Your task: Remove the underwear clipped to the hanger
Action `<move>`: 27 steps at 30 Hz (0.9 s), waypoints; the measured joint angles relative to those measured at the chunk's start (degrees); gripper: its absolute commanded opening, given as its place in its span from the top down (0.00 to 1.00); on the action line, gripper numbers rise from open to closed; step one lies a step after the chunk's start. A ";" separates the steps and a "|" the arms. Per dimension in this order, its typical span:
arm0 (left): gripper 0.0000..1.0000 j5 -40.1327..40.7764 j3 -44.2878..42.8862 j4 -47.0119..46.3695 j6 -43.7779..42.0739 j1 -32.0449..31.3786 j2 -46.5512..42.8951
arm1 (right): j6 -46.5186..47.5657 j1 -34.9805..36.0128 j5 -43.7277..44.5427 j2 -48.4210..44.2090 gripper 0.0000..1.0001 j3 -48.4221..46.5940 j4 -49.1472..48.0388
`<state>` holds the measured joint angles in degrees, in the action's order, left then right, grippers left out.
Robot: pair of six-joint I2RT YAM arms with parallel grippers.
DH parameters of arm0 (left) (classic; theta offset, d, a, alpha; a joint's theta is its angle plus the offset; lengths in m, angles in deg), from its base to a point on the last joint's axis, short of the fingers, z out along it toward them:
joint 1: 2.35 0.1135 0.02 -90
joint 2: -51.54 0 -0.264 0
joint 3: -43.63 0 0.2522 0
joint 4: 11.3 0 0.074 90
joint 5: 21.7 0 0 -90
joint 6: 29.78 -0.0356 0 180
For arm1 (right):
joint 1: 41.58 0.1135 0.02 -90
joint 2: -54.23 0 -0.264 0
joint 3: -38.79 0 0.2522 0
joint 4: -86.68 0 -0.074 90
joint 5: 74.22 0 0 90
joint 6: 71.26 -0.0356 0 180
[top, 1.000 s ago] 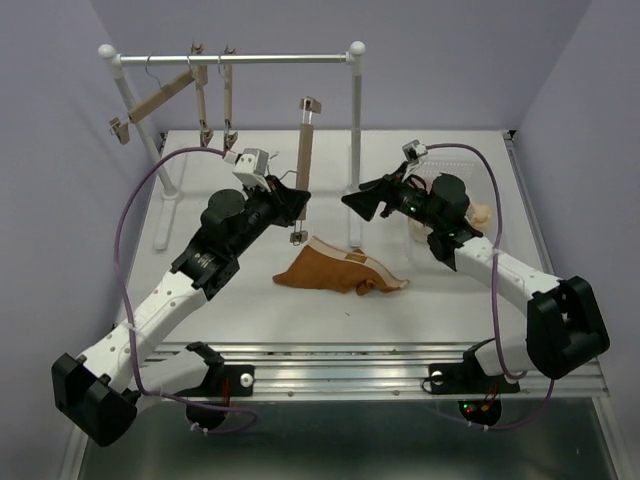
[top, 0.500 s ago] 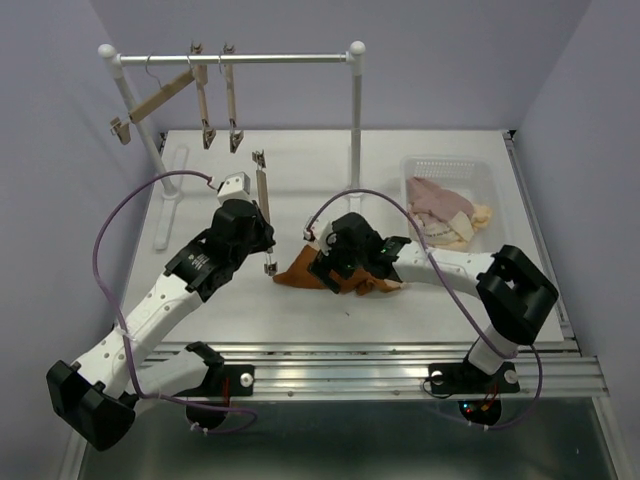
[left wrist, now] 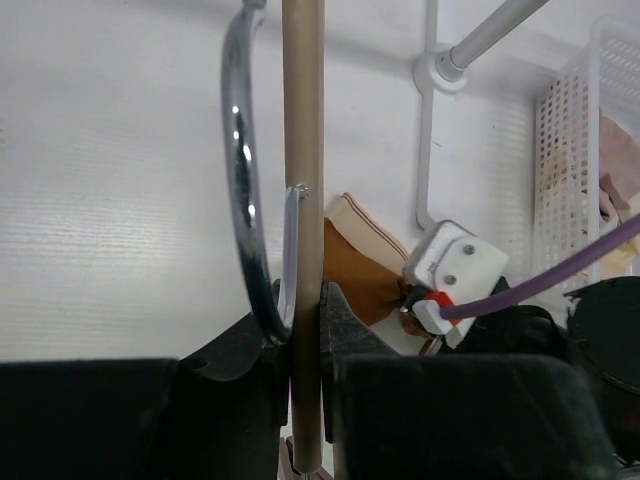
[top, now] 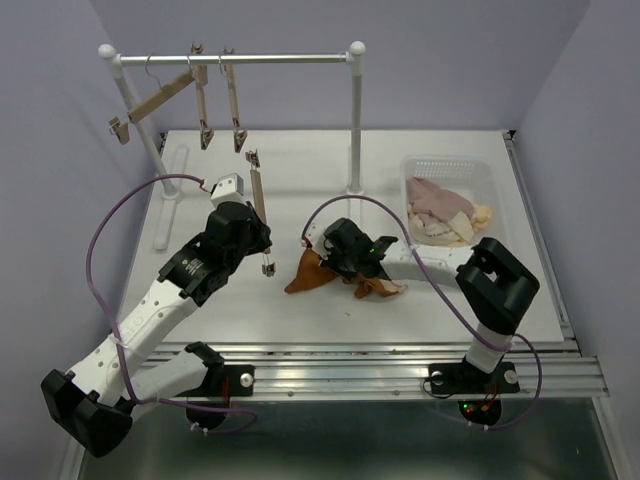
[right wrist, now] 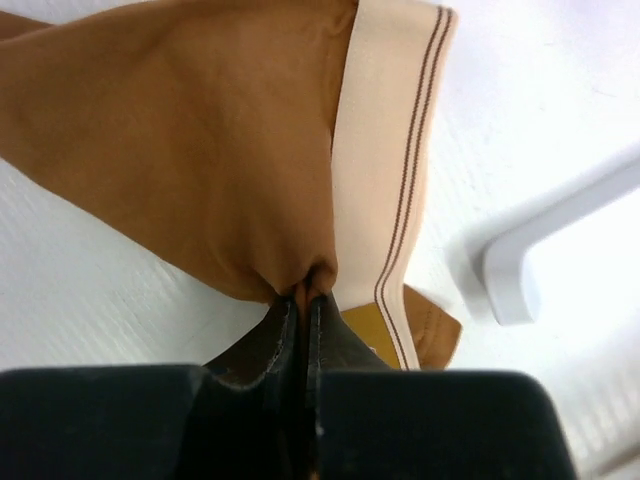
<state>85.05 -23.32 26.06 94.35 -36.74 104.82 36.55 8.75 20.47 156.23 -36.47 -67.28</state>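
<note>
Showing the brown brief (top: 303,277) lying crumpled at the middle of the table (top: 420,320), free of any clip as far as the overhead view shows, with the right gripper (right wrist: 303,295) clenched on a small fold of it just beside the striped waistband (right wrist: 385,150). The pink brief (top: 435,195) and cream brief (top: 480,213) lie in the basket (top: 490,175) at the right. The left gripper (left wrist: 303,305) is clamped on the wooden bar of the hanger (left wrist: 303,150), beside its metal hook (left wrist: 243,200), and holds it raised between the brown brief and the rack (top: 290,59). Risks, as judged from this moment: the pinch takes only a thin fold, so the cloth may slip out when lifted, and the loose part may drag on the table. The hanger's lower clip (top: 268,268) hangs near the brief's left tip, so a sideways move by either arm could snag it, and the bar could swivel in a two-finger hold. Hidden or unclear: the right arm covers the middle of the brief from above, the left wrist view cuts off the hanger's lower end, and whether clip and cloth touch is too small to tell.
</note>
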 measured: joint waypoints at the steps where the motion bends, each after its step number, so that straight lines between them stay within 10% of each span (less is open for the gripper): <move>1: 1.00 0.00 0.00 0.02 0.00 0.00 0.04 | -0.26 0.00 0.50 -0.66 0.99 0.44 -0.35; 13: 1.00 -0.22 -0.09 -1.18 -1.62 0.00 0.50 | -13.05 -7.39 20.11 -28.83 0.99 4.96 -12.98; 22: 1.00 -0.31 -1.27 -2.08 -4.11 0.00 3.89 | -17.64 -21.92 33.55 -31.61 0.99 4.94 -16.09; 26: 1.00 -0.39 -2.64 -2.75 -5.33 -0.02 5.11 | -16.96 -26.12 34.80 -27.45 0.00 4.09 -16.50; 27: 1.00 -0.37 -2.93 -2.89 -5.55 0.00 5.35 | -16.94 -26.84 35.36 -26.05 0.00 3.78 -16.50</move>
<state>84.68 -26.25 23.17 88.80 -36.74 110.17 19.61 -18.09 55.83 130.17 -32.69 -83.79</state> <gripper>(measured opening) 0.212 0.810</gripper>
